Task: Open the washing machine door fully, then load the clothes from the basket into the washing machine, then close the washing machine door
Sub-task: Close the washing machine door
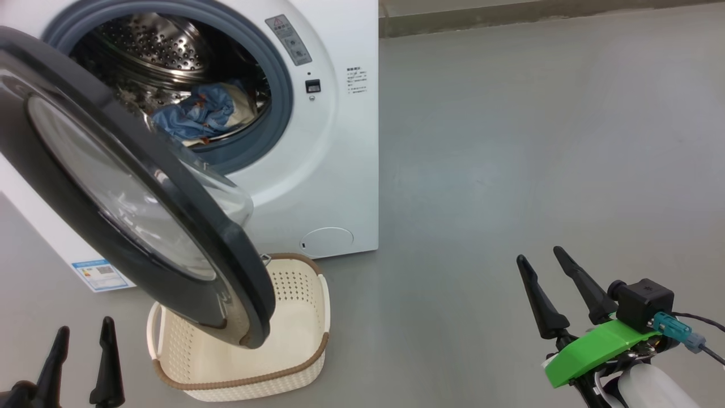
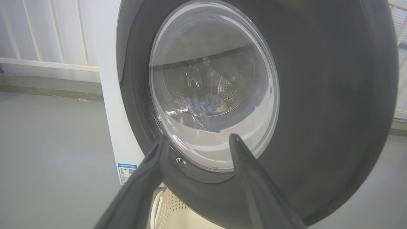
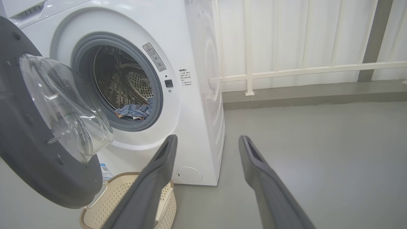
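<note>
The washing machine (image 1: 340, 170) is a white, smooth-panelled box at 11 o'clock in the head view, standing on a matt grey floor (image 1: 538, 141). Its door (image 1: 130, 192) is a round glossy black ring around a bulging clear glass bowl. It stands swung out from the opening toward 8 o'clock, and its left rim is cut off by the frame edge. Behind it, a grey-blue rubber gasket (image 1: 280, 85) rings a perforated steel drum (image 1: 153, 39). The clothes (image 1: 198, 113), crumpled soft light-blue fabric with a cream piece beneath, lie at the 6 o'clock bottom of the drum. Their print is too small to resolve.

The basket (image 1: 294, 334) is cream perforated plastic with a brown woven-look rim and white side handles. It sits on the floor at 7 o'clock, just in front of the machine. The door's lower edge overlaps it and hides its 11 o'clock corner. The door also partly covers a blue label sticker (image 1: 102, 275) at 8 o'clock. A round flap (image 1: 327, 241) sits at the cabinet's lower corner.

The left end effector (image 1: 85, 326), at 8 o'clock, has its two dark tapered fingers spread apart and holds nothing. In the left wrist view they point at the door's outer face; contact cannot be determined. The right end effector (image 1: 539, 254), at 4 o'clock on a green bracket (image 1: 595, 345), is likewise spread and empty, well apart from the machine.
</note>
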{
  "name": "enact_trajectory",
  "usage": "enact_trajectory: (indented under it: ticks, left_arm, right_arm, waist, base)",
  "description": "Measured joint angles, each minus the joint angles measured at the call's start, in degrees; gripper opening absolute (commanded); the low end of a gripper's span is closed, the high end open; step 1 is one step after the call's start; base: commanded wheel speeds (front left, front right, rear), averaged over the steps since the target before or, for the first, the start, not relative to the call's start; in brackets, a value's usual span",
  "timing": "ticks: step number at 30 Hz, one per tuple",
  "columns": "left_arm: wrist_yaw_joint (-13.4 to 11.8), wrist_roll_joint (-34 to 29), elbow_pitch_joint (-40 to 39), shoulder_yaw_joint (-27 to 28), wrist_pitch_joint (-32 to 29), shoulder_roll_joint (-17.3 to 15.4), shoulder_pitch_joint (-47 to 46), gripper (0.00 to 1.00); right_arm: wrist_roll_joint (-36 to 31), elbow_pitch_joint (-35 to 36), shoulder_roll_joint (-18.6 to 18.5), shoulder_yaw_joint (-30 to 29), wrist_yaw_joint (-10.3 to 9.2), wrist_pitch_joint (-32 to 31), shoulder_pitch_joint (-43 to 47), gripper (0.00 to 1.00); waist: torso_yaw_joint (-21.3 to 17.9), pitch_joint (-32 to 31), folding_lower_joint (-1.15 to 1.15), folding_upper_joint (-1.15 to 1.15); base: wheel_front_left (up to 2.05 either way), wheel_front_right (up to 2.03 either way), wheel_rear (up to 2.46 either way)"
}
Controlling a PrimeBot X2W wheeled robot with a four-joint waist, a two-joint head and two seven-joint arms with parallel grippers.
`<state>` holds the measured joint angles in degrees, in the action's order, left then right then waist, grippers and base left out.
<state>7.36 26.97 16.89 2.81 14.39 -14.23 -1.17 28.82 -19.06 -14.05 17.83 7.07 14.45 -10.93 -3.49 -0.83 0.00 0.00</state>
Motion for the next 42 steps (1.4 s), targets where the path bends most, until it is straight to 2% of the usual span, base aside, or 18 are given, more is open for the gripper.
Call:
enact_trajectory:
  ticks: [1,2,3,4,13,17,26,36,42]
  left_arm:
    - [0.0,0.0,0.0,0.0,0.0,0.0,0.0,1.0]
    - [0.0,0.0,0.0,0.0,0.0,0.0,0.0,1.0]
    - [0.0,0.0,0.0,0.0,0.0,0.0,0.0,1.0]
    - [0.0,0.0,0.0,0.0,0.0,0.0,0.0,1.0]
    - [0.0,0.0,0.3,-0.1,0.0,0.0,0.0,1.0]
    - [0.0,0.0,0.6,-0.2,0.0,0.0,0.0,1.0]
    - [0.0,0.0,1.4,-0.8,0.0,0.0,0.0,1.0]
    - [0.0,0.1,1.8,-1.5,0.0,0.0,0.0,1.0]
    - [0.0,0.3,2.1,-2.5,0.0,0.0,0.0,1.0]
  right_arm:
    - [0.0,0.0,-0.1,-0.1,0.0,0.0,0.0,0.42]
    - [0.0,0.1,-0.2,-0.1,0.0,0.0,0.0,0.42]
    - [0.0,0.1,-0.2,-0.1,0.0,0.0,0.0,0.08]
    - [0.1,0.4,-0.2,-0.1,0.0,0.0,0.0,0.0]
    - [0.6,5.3,-0.1,0.0,0.0,0.0,-1.6,0.0]
    - [2.8,7.4,0.5,-0.2,0.0,0.0,-2.9,0.0]
    - [3.6,13.6,1.5,1.1,0.0,0.1,-6.7,0.0]
    - [3.5,19.4,2.9,7.1,0.0,0.1,-12.5,0.0]
    - [3.9,20.1,2.8,13.3,0.0,0.1,-13.5,0.0]
  waist:
    - [0.2,0.0,0.0,0.0]
    - [0.4,-0.1,0.0,0.0]
    - [0.7,-0.1,0.0,0.0]
    - [1.4,-0.1,0.0,0.0]
    - [5.9,-0.5,0.0,0.0]
    - [7.9,-0.7,0.0,0.0]
    - [14.7,-1.4,0.0,0.0]
    - [20.8,-1.9,0.0,0.0]
    - [23.3,-1.9,0.0,0.0]
  base:
    - [0.0,0.0,0.0]
    - [0.0,0.0,0.0]
    - [0.0,0.0,0.0]
    - [0.0,0.0,0.0]
    - [0.0,0.0,0.0]
    - [0.0,0.0,0.0]
    - [0.0,0.0,0.0]
    - [0.0,0.0,0.0]
    - [0.0,0.0,0.0]
